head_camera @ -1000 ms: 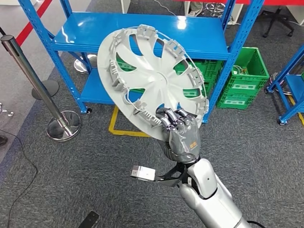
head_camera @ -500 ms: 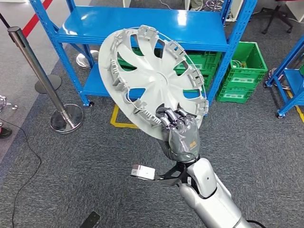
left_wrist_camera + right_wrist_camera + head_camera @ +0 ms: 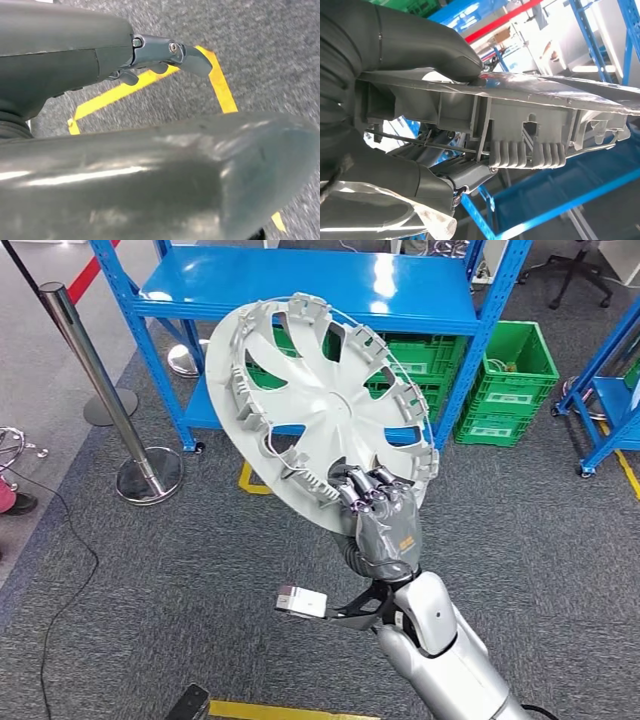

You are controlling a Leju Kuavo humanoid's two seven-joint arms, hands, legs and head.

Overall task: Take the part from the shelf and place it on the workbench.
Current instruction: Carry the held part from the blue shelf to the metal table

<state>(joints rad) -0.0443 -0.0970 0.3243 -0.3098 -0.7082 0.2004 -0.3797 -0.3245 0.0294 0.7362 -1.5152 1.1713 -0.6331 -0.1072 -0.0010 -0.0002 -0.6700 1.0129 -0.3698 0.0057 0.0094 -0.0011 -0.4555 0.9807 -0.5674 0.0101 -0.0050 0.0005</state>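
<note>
Gripping the lower rim of the part (image 3: 324, 410), the right hand (image 3: 381, 525) has its fingers curled over the edge and its thumb pressed on the opposite face, as the right wrist view confirms (image 3: 444, 55). The part, a grey wheel cover with its ribbed inner side and wire ring facing the head camera, is held aloft and tilted, clear of the floor and in front of the blue shelf (image 3: 317, 285). A small white box is fixed on a black bracket beside the right wrist. The left hand (image 3: 162, 52) hangs over grey carpet crossed by yellow tape (image 3: 220, 87); its visible fingers are extended with nothing seen in them, but how far it is open cannot be told. Farther off, a chrome stanchion (image 3: 113, 405) stands on its round base to the left of the shelf. Green crates (image 3: 513, 385) sit on the floor under and beside the shelf's right end.
</note>
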